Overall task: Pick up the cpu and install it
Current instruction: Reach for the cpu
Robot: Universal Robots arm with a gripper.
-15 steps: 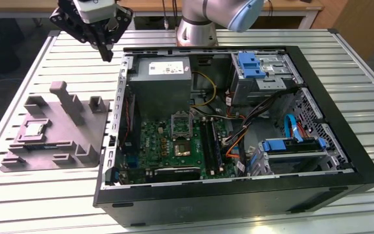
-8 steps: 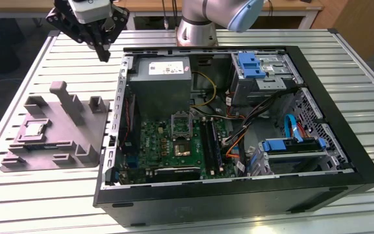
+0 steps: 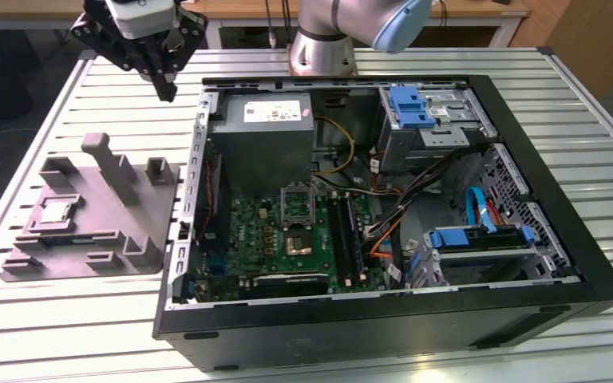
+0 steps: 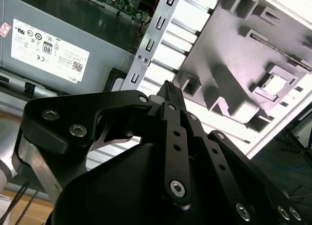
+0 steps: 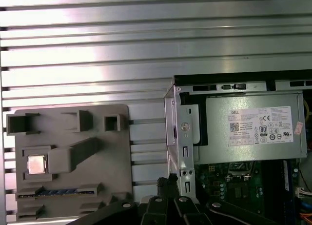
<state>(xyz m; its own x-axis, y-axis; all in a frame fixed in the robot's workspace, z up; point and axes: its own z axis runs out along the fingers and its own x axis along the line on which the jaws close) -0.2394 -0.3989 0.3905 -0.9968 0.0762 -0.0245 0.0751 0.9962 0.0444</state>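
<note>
cpu (image 5: 36,164): small pale silver-grey square chip, seated in grey-purple moulded fixture (image 5: 112,156), untouched. Black tool (image 3: 165,89): fingers together, empty, aloft near fixture. Step: approach; grasping likely needs fingers parted.

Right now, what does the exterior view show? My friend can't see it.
The robot's gripper hangs shut and empty over the slatted table, beside an open computer case. The small silver cpu sits in a grey fixture at the exterior view's left, apart from the gripper.

Black pincer (image 3: 165,92), silver screws (image 4: 177,187), silver-grey arm (image 3: 322,48), blue joint cap (image 3: 402,24)
</note>
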